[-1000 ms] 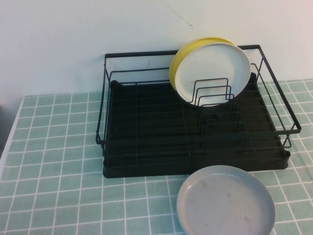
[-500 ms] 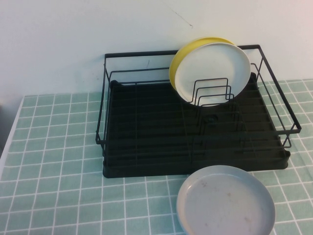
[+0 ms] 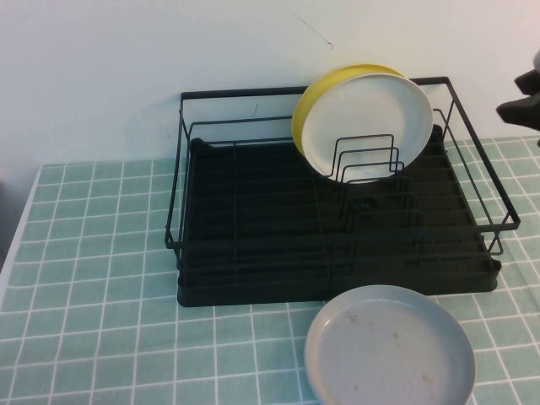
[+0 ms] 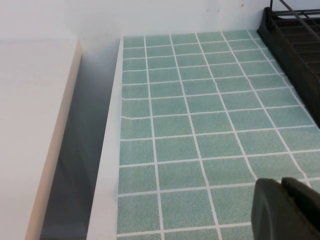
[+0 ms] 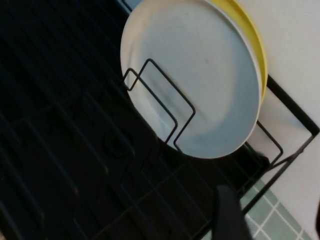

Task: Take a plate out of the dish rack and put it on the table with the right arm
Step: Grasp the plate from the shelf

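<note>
The glossy white plate [image 3: 364,126] stands upright in the wire dividers at the back right of the black dish rack [image 3: 253,219], with a yellow plate [image 3: 314,99] right behind it. In the right wrist view the white plate [image 5: 195,80] and the yellow plate [image 5: 252,45] show close up. My right gripper [image 3: 519,101] is at the high view's right edge, above and to the right of the rack. It is open and empty [image 5: 272,220]. My left gripper [image 4: 282,210] is shut and empty over the green tiled table [image 4: 190,125], left of the rack [image 4: 295,45].
A duller grey speckled plate [image 3: 388,348] lies flat on the table [image 3: 84,253] in front of the rack's right half. A white wall stands behind the rack. The table's left edge drops into a gap [image 4: 80,150] beside a pale counter.
My right gripper has come into the high view at its right edge; it was out of view before. The plates and rack have not moved.
</note>
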Robot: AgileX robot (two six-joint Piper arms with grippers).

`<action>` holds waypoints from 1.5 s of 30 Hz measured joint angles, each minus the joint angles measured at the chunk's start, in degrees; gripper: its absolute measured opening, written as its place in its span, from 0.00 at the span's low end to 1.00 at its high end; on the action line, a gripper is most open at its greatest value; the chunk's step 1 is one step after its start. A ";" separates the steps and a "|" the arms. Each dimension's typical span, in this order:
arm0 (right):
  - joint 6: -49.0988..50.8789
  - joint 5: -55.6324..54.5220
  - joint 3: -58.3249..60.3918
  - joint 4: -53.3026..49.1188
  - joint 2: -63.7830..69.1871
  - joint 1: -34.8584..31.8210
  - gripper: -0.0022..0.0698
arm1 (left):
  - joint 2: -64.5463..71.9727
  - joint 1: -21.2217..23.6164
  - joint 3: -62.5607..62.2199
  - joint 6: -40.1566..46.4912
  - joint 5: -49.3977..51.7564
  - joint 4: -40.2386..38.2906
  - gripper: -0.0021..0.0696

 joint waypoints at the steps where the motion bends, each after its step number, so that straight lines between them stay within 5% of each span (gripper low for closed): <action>1: -0.86 -0.48 -1.11 0.78 2.05 0.27 0.53 | 0.00 0.00 0.00 0.00 0.00 0.00 0.02; 12: -6.82 -8.16 -14.19 2.22 19.49 5.85 0.61 | 0.00 0.00 0.00 0.00 0.00 0.00 0.02; 25: -0.63 -9.12 -31.22 5.07 35.73 6.92 0.59 | 0.00 0.00 0.00 0.00 0.00 0.00 0.02; 29: -0.49 -9.12 -32.66 7.68 38.13 6.92 0.50 | 0.00 0.00 0.00 0.00 0.00 0.00 0.02; 35: -0.55 -8.11 -32.91 9.40 38.55 6.92 0.13 | 0.00 0.00 0.00 0.00 0.00 0.00 0.02; 45: -1.31 -7.74 -32.91 9.40 37.99 6.92 0.11 | 0.00 0.00 0.00 0.00 0.00 0.00 0.02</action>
